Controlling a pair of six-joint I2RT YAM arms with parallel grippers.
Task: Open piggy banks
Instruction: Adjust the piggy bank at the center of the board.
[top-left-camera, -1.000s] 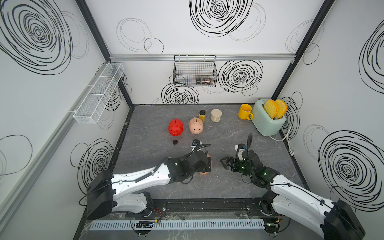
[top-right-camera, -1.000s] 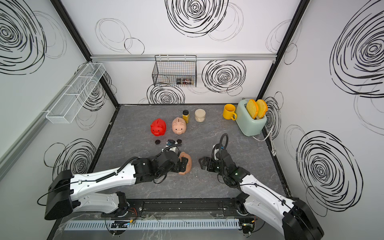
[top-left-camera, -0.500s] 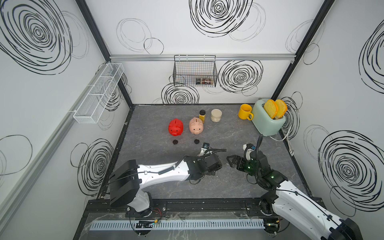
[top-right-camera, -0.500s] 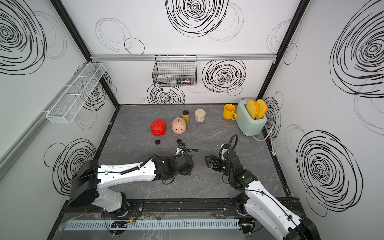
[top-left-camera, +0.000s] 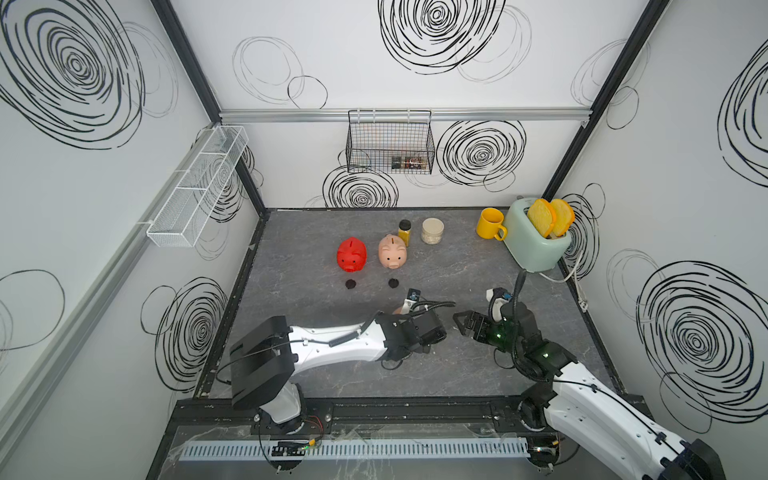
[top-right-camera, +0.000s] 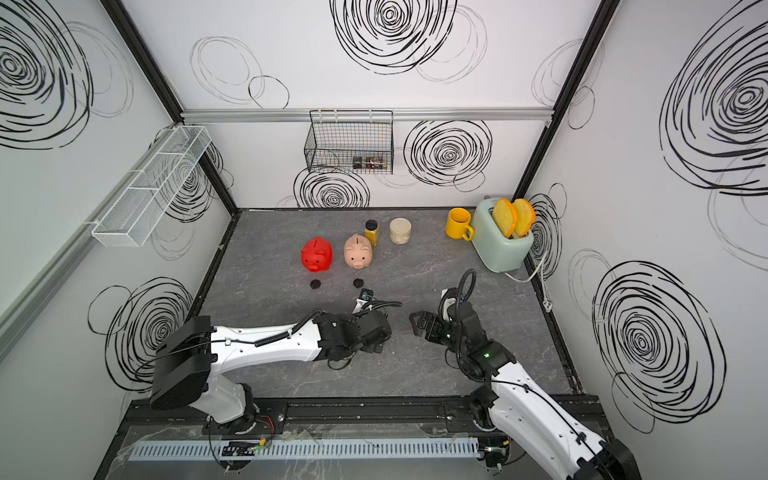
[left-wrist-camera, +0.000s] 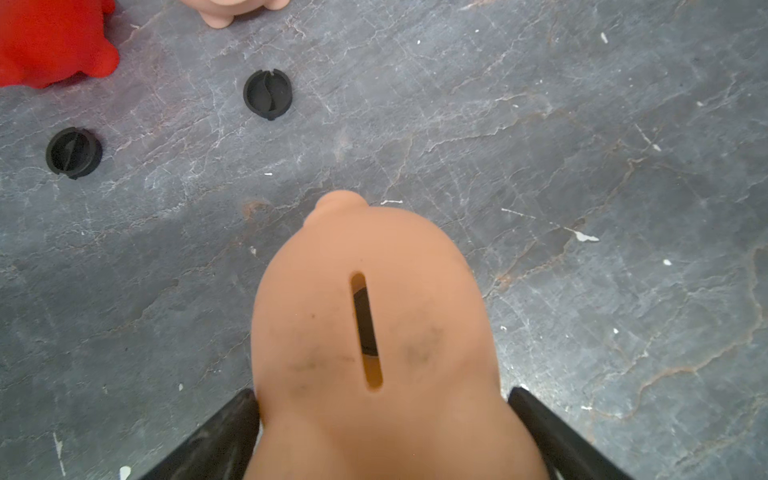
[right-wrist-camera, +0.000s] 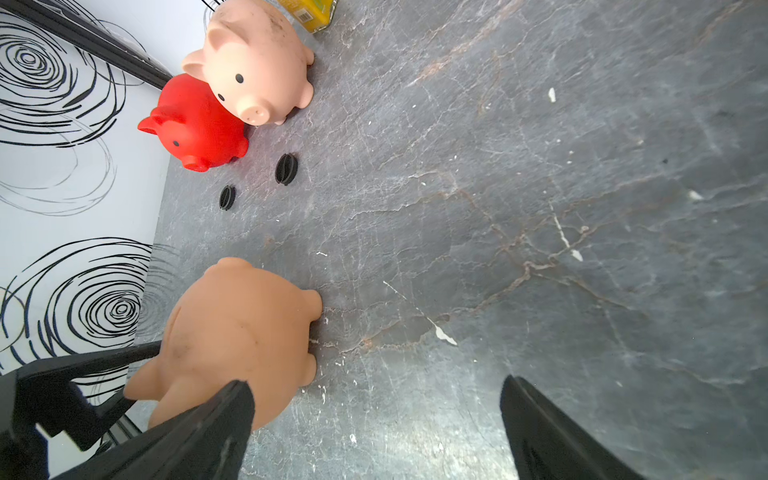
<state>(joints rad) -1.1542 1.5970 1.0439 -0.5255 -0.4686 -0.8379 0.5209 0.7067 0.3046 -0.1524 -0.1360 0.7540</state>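
Standing left of the middle in the back half of the bench (top-left-camera: 457, 266), the red piggy bank (top-left-camera: 351, 254) is upright on its feet, snout toward the front edge. A loose black plug (top-left-camera: 350, 284) lies on the bench just in front of it. Just right of it stands the pale pink piggy bank (top-left-camera: 392, 251), upright the same way, with a second black plug (top-left-camera: 392, 283) lying just before it. A small yellow jar (top-left-camera: 404, 232) stands close behind the pink pig, and a pale round jar (top-left-camera: 432, 231) a little further right. Nearer the front edge, about mid-bench, the left gripper (left-wrist-camera: 382, 397) is open over the peach-tan piggy bank (left-wrist-camera: 374, 332), one black finger by each flank, coin slot facing up; in the right wrist view its feet appear to rest on the bench. Just to the right, the right gripper (right-wrist-camera: 378, 386) hangs low with its jaws spread wide and nothing between them, pointing at the same pig. In the back right corner stand a yellow mug (top-left-camera: 489, 223) and a mint toaster (top-left-camera: 534, 245) with two slices in it.
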